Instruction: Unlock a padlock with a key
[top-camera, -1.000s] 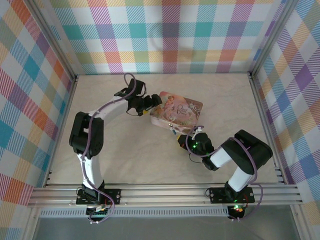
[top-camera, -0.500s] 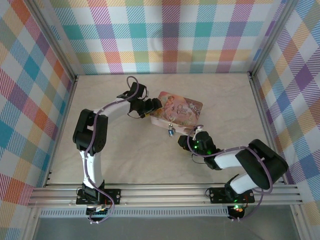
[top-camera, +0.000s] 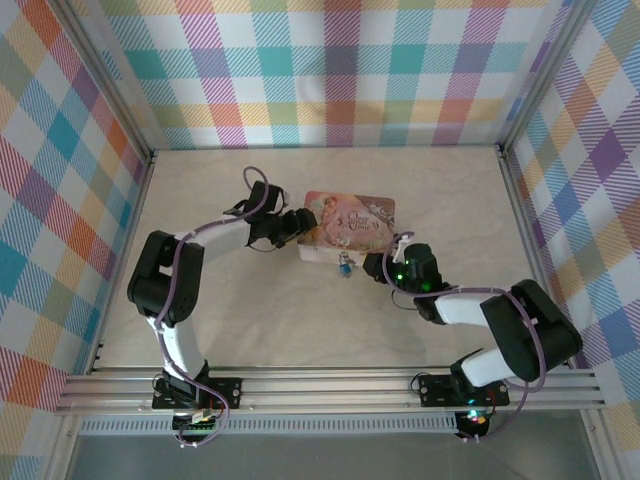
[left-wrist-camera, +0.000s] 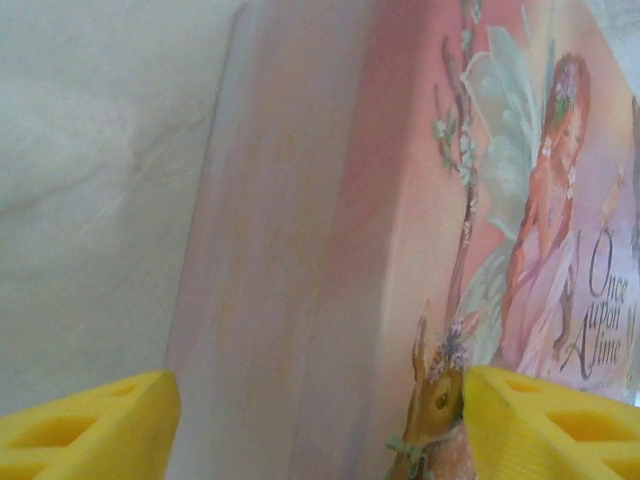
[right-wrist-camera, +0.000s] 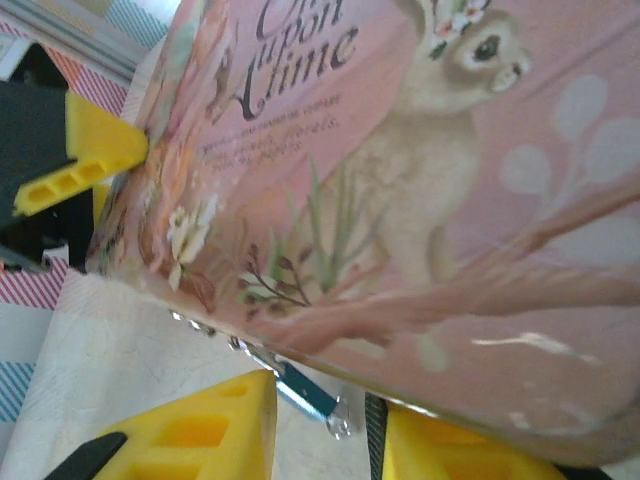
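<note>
Left gripper (left-wrist-camera: 320, 430) has its jaws clamped across the end of the pink tin (top-camera: 350, 222), bracing it on the worktop (top-camera: 250, 310), I'd say. The padlock (top-camera: 345, 263) hangs at the tin's near edge. Right gripper (right-wrist-camera: 325, 440), jaws part-open and empty, lines up just short of it.

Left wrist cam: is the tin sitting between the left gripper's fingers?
Yes, the end of the pink tin sits between the two yellow fingers of the left gripper.
</note>
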